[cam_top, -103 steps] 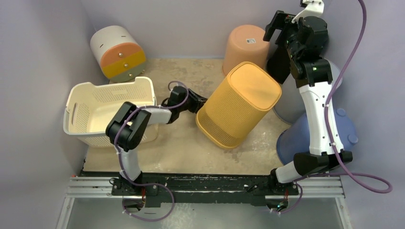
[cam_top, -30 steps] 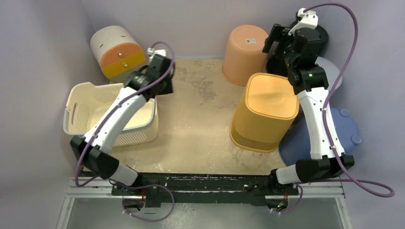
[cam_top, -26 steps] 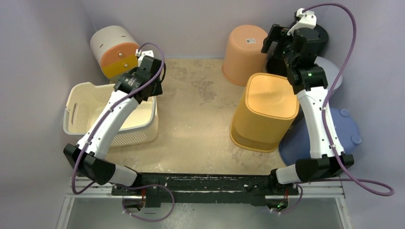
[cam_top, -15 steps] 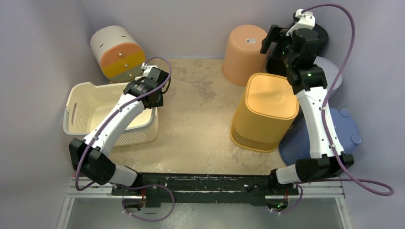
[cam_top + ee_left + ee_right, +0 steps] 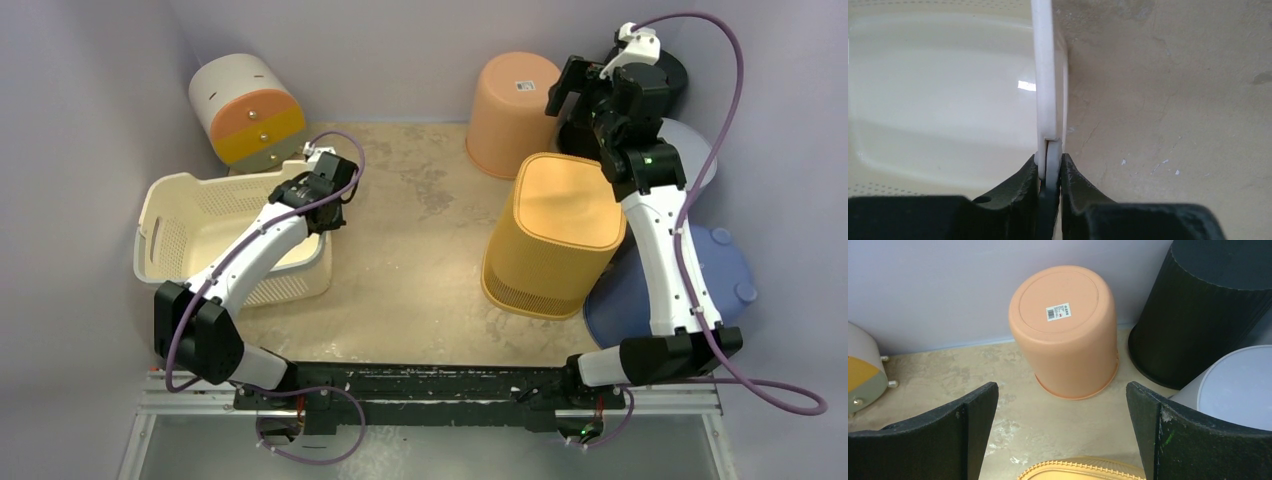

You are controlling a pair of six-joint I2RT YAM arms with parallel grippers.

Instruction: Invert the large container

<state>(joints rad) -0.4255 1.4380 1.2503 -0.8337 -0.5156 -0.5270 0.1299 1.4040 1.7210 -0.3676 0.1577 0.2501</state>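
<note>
Closest to me, the left wrist camera settles what the overhead view cannot: the left gripper [image 5: 1050,165] has its jaws clenched on the thin right-end rim of the cream perforated plastic laundry basket [image 5: 1044,75]. From above, that basket sits on the left of the beige table [image 5: 420,260], mouth up, long axis running left to right. Farther off, a yellow ribbed plastic bin [image 5: 555,230] stands base up. Beyond it the right gripper [image 5: 1060,390] hangs with jaws spread over a peach round plastic bucket [image 5: 1063,330].

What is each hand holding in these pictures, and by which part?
The left hand pinches the cream basket by the top edge of one side wall. The right hand is open and holds nothing.
</note>
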